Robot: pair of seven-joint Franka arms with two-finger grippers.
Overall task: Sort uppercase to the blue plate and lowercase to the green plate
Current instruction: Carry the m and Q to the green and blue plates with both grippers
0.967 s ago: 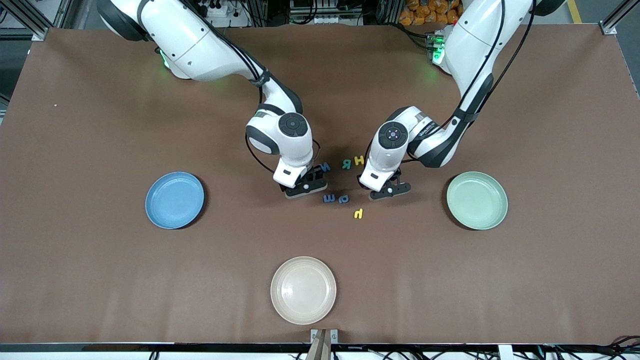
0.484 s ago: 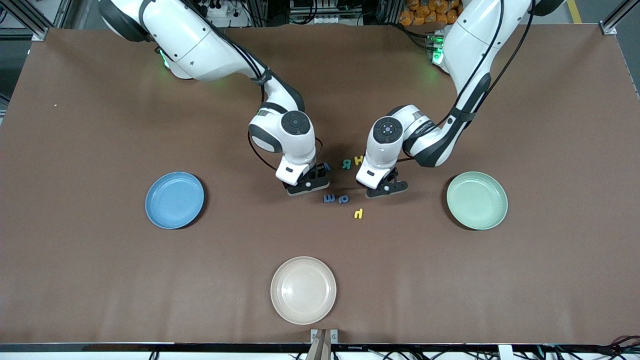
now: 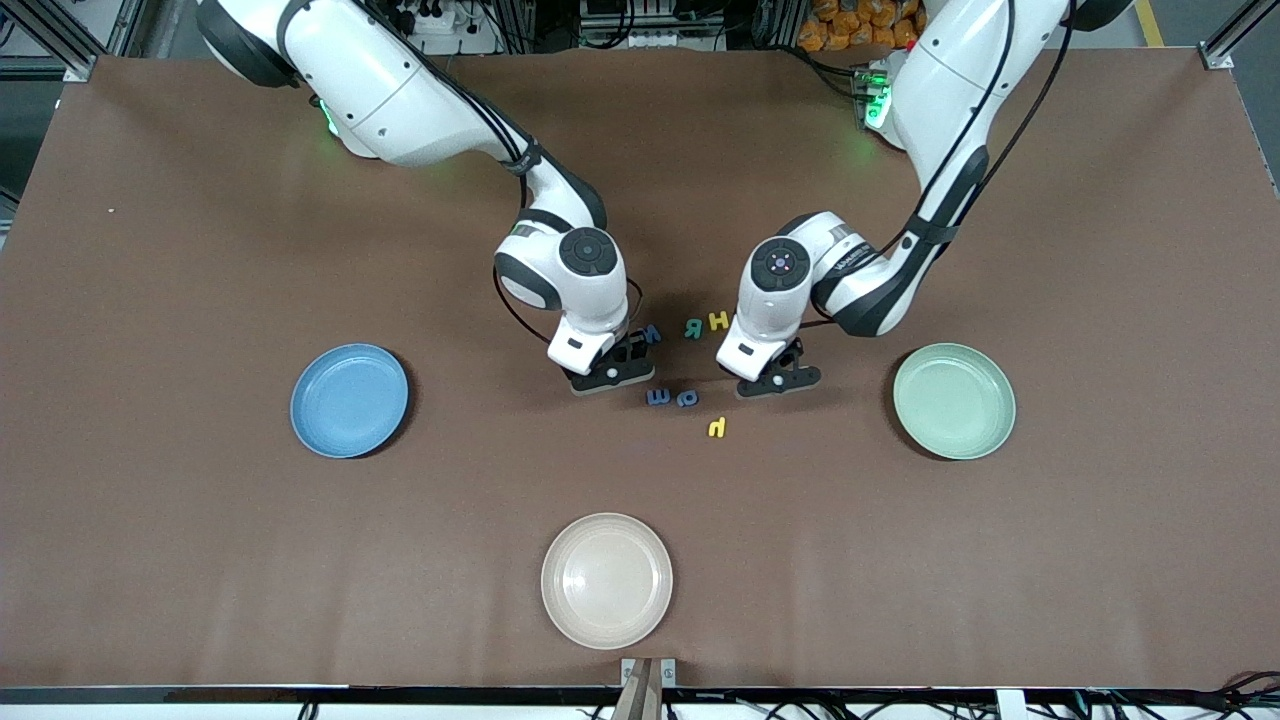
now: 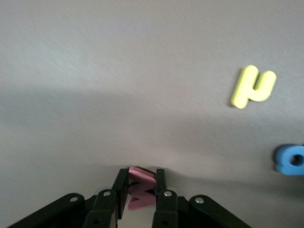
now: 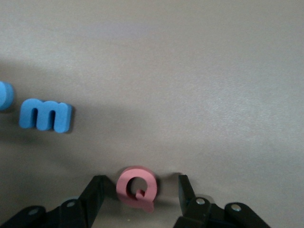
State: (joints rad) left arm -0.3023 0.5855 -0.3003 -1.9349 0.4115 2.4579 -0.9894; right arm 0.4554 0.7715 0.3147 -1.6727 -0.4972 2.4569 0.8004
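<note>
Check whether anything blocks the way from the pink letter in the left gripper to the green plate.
Nothing visible does. The left gripper is shut on the pink letter, and only bare table separates it from the green plate.

Brown table point(image 3: 200, 560) (aluminium framing point(image 3: 60, 40) around)

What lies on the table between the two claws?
In the front view, two blue letters, an e-like one and a rounded one, lie between the right claw, around a red letter, and the left claw, shut on a red one.

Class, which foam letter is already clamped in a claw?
The small red letter, pinched by the shut left claw. The other red letter merely sits between the right claw's fingers.
</note>
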